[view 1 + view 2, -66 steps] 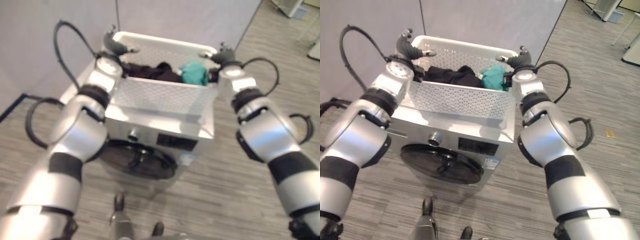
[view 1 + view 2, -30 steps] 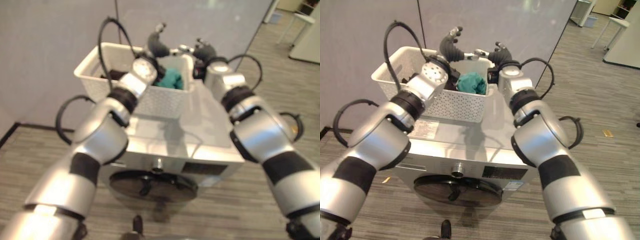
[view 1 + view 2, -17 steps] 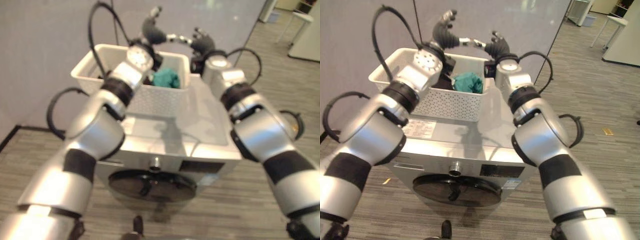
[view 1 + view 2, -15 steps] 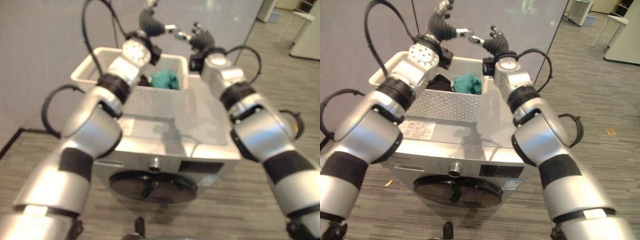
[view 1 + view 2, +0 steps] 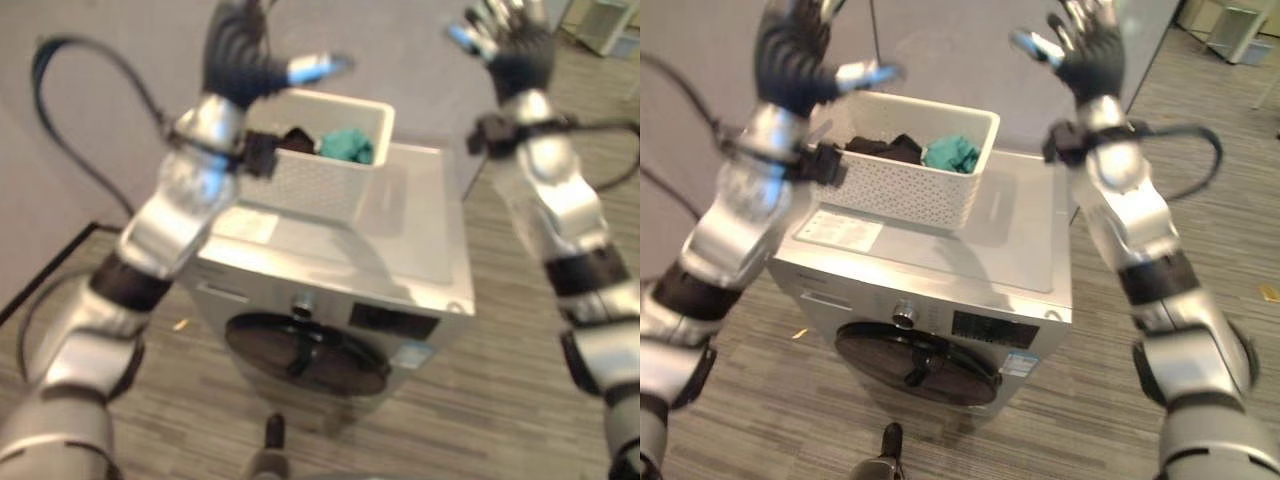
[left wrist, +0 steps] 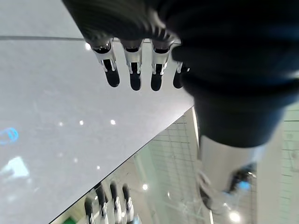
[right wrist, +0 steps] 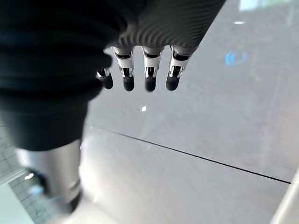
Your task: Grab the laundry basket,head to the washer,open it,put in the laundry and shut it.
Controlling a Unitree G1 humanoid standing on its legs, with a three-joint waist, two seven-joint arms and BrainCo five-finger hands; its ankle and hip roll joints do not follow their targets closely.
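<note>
Basket (image 5: 910,185): white, perforated, standing on the washer (image 5: 970,255) top at its rear left corner, long axis running left to right along the back edge. Holds dark clothes (image 5: 885,148) and a teal cloth (image 5: 952,152). Neither hand touches it.

Washer: front-loader, round door (image 5: 915,365) closed, low on the front face below the knob.

Left hand (image 5: 790,50): raised above and just left of the basket, fingers (image 6: 133,65) straight and spread, holding nothing.

Right hand (image 5: 1090,45): raised over the washer's right rear, well apart from the basket, fingers (image 7: 147,74) straight, empty.

Relation for the coming move (opening, by my reading): the door lies well below and nearer the robot than both hands, roughly central; either arm must drop far, and the left looks marginally nearer.
</note>
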